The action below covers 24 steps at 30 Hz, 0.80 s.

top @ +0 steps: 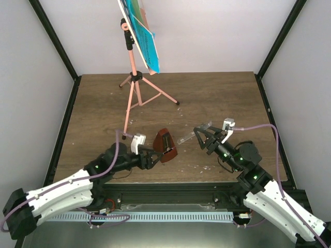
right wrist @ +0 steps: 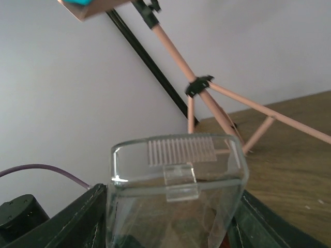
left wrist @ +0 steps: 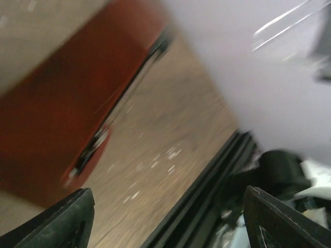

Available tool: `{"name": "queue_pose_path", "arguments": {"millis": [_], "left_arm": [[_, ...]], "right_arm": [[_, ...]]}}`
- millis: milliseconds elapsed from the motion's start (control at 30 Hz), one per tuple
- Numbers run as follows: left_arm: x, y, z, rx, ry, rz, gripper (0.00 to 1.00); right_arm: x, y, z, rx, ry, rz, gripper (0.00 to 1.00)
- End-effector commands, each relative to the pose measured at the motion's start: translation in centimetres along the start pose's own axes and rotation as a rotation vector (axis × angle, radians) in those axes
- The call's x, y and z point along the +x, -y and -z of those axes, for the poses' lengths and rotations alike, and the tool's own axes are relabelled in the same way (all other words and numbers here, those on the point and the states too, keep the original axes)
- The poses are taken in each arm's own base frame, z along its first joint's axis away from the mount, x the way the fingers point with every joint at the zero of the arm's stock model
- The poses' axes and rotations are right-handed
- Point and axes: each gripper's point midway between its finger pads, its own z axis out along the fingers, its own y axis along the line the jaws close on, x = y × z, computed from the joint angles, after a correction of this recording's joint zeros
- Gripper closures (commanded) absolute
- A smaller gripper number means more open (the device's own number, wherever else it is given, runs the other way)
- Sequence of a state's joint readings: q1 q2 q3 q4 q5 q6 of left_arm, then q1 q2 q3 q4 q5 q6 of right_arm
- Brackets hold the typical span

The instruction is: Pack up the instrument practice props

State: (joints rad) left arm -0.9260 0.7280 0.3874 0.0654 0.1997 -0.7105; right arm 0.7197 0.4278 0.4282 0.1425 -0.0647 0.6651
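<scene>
The pink tripod music stand [top: 133,77] stands upright at the back left of the wooden table, with blue sheet-music pages [top: 146,46] on its desk. Its legs also show in the right wrist view [right wrist: 207,101]. The reddish-brown metronome [top: 165,145] sits tilted near the front middle. My left gripper [top: 154,156] is open right beside it. In the blurred left wrist view the metronome [left wrist: 62,103] lies up and left of the open gripper [left wrist: 168,222], not between the fingers. My right gripper [top: 202,136] is shut on the clear plastic cover [right wrist: 178,175] and holds it above the table.
White walls and black frame posts [top: 57,46] close in the table on three sides. A black rail [top: 170,194] runs along the front edge. Small white flecks [top: 207,167] lie on the wood near the front.
</scene>
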Motion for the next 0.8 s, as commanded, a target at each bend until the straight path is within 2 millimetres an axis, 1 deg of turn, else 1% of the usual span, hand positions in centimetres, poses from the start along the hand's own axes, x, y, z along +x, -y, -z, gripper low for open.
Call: {"name": "queue_pose_path", "arguments": {"millis": [0, 100, 167, 233, 367, 500, 633, 767], "left_arm": [[4.3, -4.1, -1.3, -0.120, -0.156, 0.024, 0.21], [5.9, -6.0, -2.6, -0.202, -0.254, -0.004, 0.25], [6.5, -6.7, -3.4, -0.225, -0.294, -0.023, 0.27], [6.5, -6.6, -4.0, -0.210, -0.293, -0.038, 0.30], [6.2, -7.2, -5.1, -0.217, -0.277, -0.080, 0.37], [5.9, -7.6, -6.4, -0.219, -0.272, -0.106, 0.43], [5.2, -7.5, -8.2, -0.201, -0.251, -0.145, 0.45], [3.9, -7.2, -10.2, -0.171, -0.198, -0.203, 0.46]], "right_arm": [[2.4, 2.7, 0.5, 0.107, -0.077, 0.065, 0.52], [3.3, 3.2, 0.4, 0.108, -0.093, 0.062, 0.52], [3.5, 3.3, 0.3, 0.103, -0.095, 0.061, 0.52], [3.7, 3.4, 0.2, 0.105, -0.097, 0.062, 0.52], [3.9, 3.8, 0.3, 0.115, -0.095, 0.064, 0.52], [3.5, 3.9, 0.5, 0.131, -0.083, 0.067, 0.52], [3.1, 4.0, 0.9, 0.145, -0.071, 0.080, 0.51], [3.3, 4.1, 1.3, 0.143, -0.072, 0.079, 0.51]]}}
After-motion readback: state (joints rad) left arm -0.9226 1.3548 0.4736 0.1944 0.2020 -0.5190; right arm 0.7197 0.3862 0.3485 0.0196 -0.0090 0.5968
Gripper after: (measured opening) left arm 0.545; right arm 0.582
